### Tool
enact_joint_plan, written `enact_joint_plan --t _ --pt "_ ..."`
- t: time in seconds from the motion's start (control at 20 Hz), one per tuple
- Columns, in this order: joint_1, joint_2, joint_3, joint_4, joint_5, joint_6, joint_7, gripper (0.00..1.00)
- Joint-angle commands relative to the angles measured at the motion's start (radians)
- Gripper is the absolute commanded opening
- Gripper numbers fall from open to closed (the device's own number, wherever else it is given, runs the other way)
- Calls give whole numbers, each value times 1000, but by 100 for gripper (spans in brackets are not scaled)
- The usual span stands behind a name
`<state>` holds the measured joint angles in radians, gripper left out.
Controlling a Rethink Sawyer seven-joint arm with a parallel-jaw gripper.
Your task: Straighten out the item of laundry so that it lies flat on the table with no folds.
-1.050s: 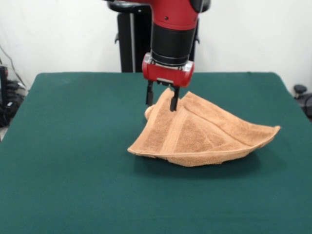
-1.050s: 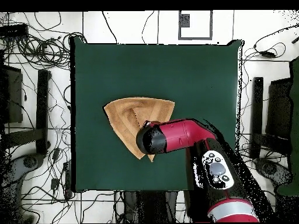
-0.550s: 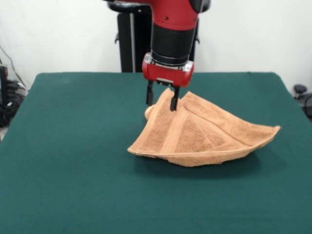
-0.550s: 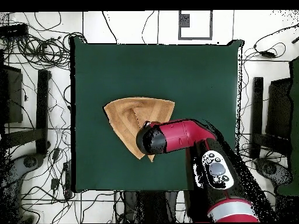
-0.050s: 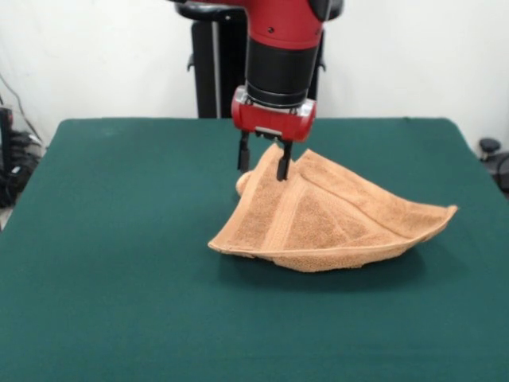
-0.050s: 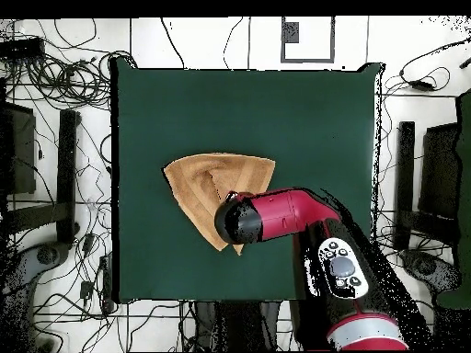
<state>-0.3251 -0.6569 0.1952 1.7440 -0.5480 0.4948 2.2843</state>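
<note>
**Folded towel on the desk, end effector at its peak**

In the front view the near part of the desk (image 5: 119,318) is bare dark green cloth. Past it, a little toward 3 o'clock of the middle, lies the towel (image 5: 334,227), light orange terry, folded over itself into a rough triangle. Its near edge is a doubled, rolled fold resting on the green cloth, with a shadow under it. One corner points out toward 3 o'clock and lifts slightly off the surface; another corner sits at about 8 o'clock of the heap. A woven border band runs up the cloth from the near edge toward the raised peak at 11 o'clock.

At that peak stands the end effector (image 5: 263,165), hanging from the red and black arm (image 5: 282,56). Its two dark fingers (image 5: 282,163) point straight down, set apart, with the towel's top ridge rising between them; whether they press the cloth I cannot tell.

From overhead the towel (image 6: 207,184) shows as a triangle left of the desk's centre, its 5 o'clock part hidden beneath the arm's wrist.
</note>
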Motion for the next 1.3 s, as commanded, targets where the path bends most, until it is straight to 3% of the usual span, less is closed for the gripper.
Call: enact_joint_plan --t 0.05,1.3 --pt "40 61 16 60 -30 -41 18 100" --pt "73 85 -50 95 -32 -166 57 100"
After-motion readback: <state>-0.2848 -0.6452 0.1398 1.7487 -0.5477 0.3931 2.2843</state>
